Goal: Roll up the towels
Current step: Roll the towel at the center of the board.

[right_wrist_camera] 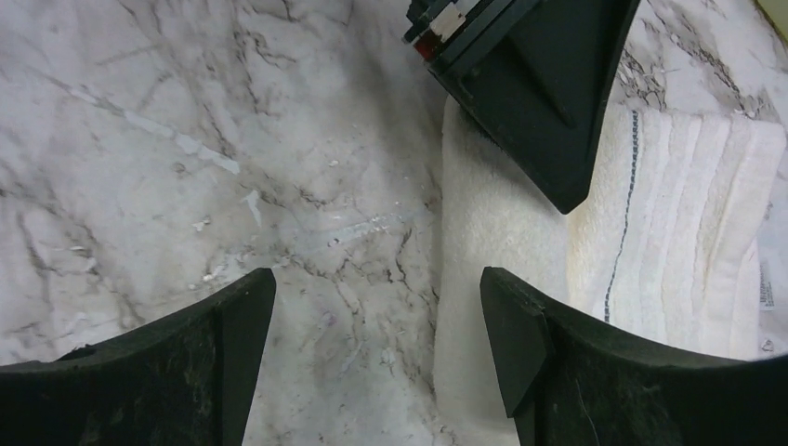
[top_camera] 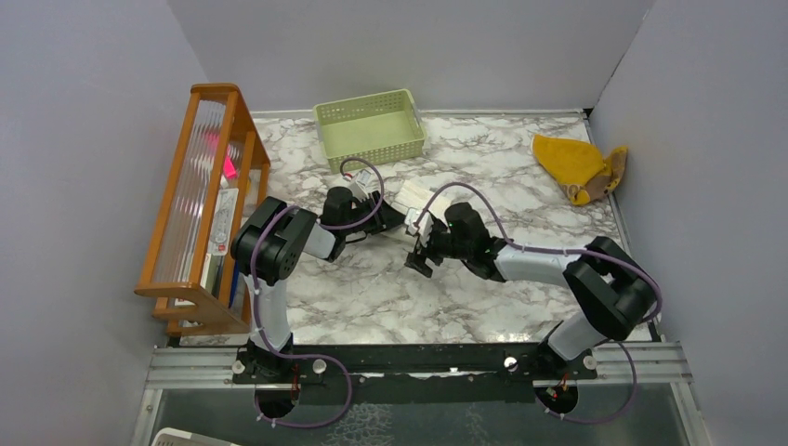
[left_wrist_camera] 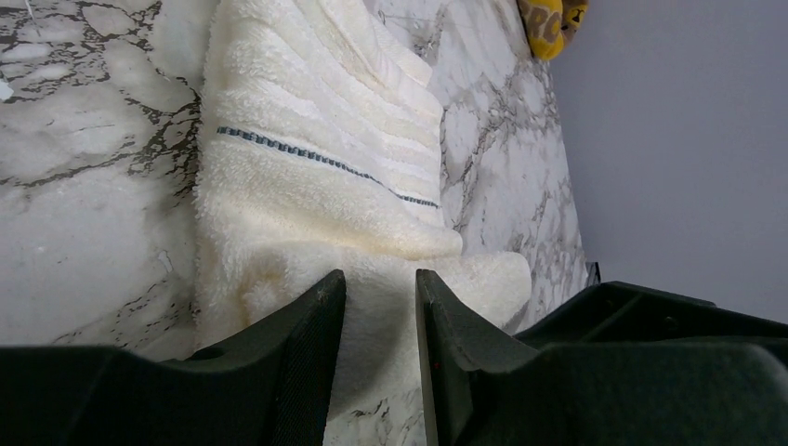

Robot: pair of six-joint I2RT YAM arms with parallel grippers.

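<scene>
Light: bright, even, overhead.
Shadows: soft, faint on the table (top_camera: 372,297).
Focus: sharp; cream towel (left_wrist_camera: 316,186) fibres resolve clearly.

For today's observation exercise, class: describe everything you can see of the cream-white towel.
The cream-white towel is soft terry cloth with ribbed bands, a thin blue-grey stitched line and a small label at one edge. It lies flat, folded over itself, on the marble table. The left gripper pinches one end; the open right gripper hangs beside it, apart.
</scene>
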